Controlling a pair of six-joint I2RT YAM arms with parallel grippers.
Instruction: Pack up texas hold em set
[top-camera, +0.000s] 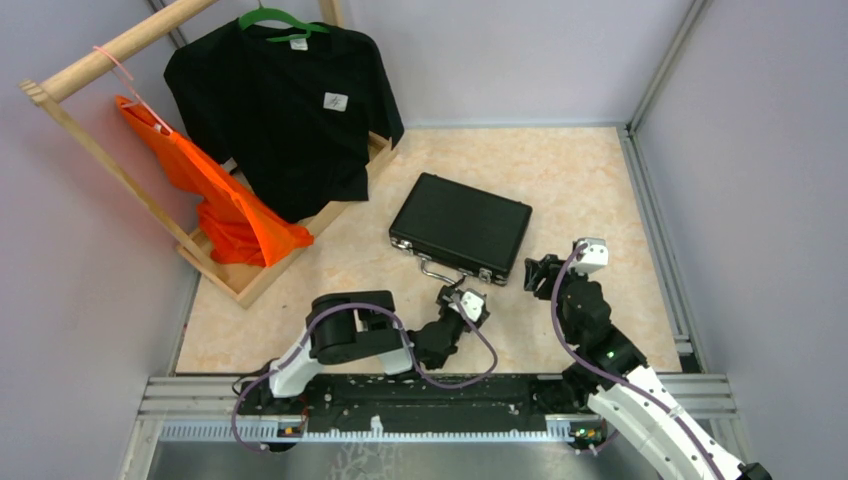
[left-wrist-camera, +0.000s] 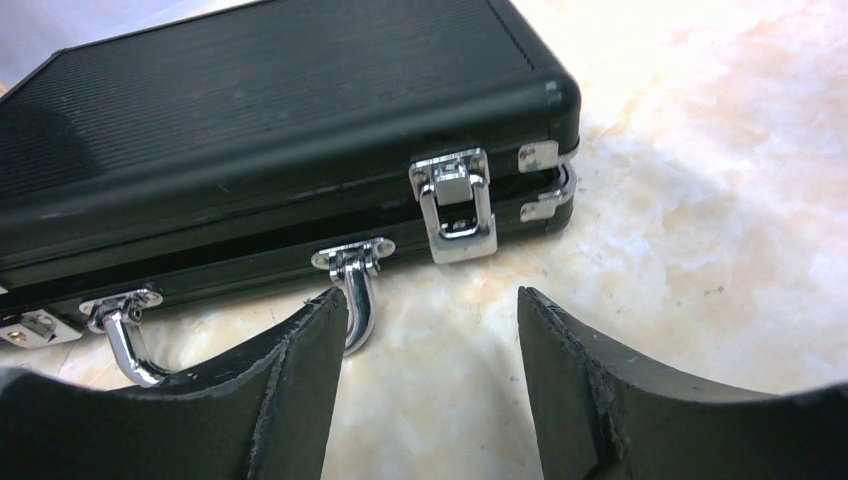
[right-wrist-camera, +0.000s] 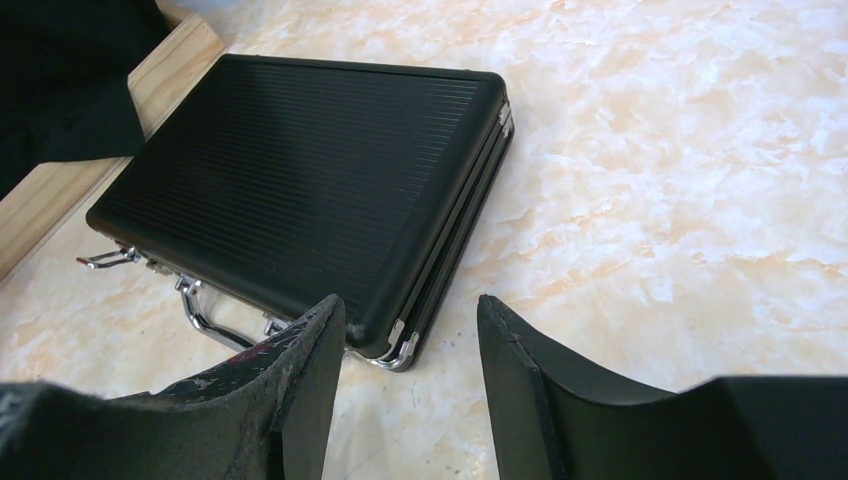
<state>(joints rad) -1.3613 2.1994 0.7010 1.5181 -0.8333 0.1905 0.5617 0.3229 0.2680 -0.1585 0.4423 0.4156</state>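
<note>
While the black poker case (top-camera: 460, 222) lies shut on the marbled surface (top-camera: 590, 180) at centre frame, its long axis running upper left to lower right, the left gripper (top-camera: 462, 300) hovers just below its handle (top-camera: 437, 268), jaws parted and empty, with the silver latch (left-wrist-camera: 455, 205) directly ahead. At lower right the right gripper (top-camera: 540, 270), likewise parted and empty, faces the case's near corner. The left arm looks nearer the latch; whether that is fastened cannot be told.
</note>
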